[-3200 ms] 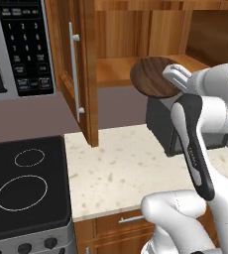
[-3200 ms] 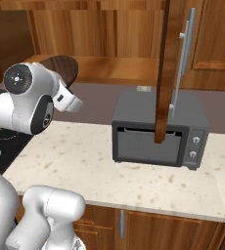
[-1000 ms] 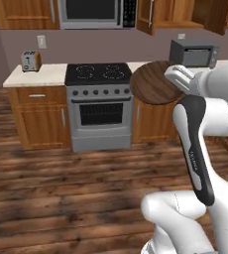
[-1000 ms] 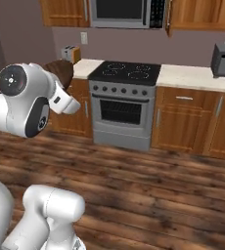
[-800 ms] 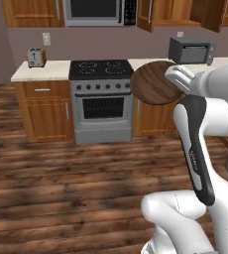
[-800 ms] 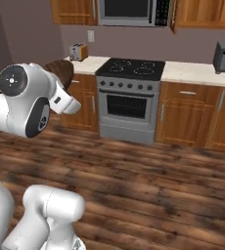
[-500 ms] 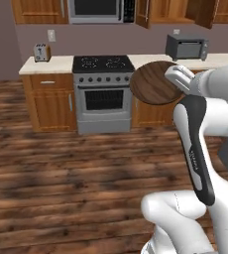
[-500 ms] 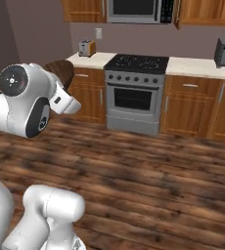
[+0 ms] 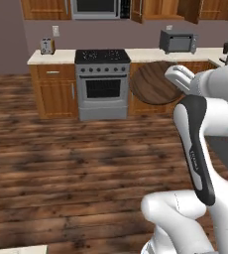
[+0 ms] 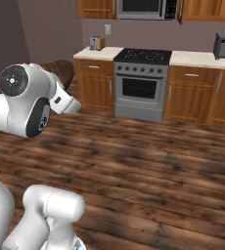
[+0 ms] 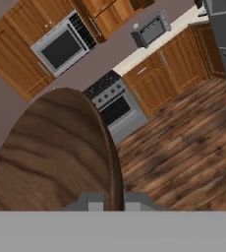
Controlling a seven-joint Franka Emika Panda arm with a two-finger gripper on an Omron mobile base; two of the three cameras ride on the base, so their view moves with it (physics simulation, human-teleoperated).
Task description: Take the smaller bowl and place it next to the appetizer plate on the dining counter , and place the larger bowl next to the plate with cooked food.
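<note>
A dark brown wooden bowl (image 9: 153,84) hangs in the air in front of my arm, held on edge by its rim. My gripper (image 11: 114,199) is shut on that rim, one finger on each side of the bowl's wall (image 11: 51,152). In the right base view the bowl (image 10: 60,68) peeks out behind the arm's upper joint. I cannot tell from these frames whether it is the smaller or the larger bowl. The plates and the other bowl are out of view.
Across a wide wooden floor (image 9: 61,163) stands the kitchen wall: a stove (image 9: 102,82), a toaster (image 9: 47,45), a toaster oven (image 9: 178,41) and a microwave (image 9: 94,5) above. A pale counter corner (image 9: 17,249) shows at the lower left.
The whole picture has shifted: the base has driven back from the counter and turned, so the kitchen wall now lies far off. The bowl has stayed in the gripper throughout.
</note>
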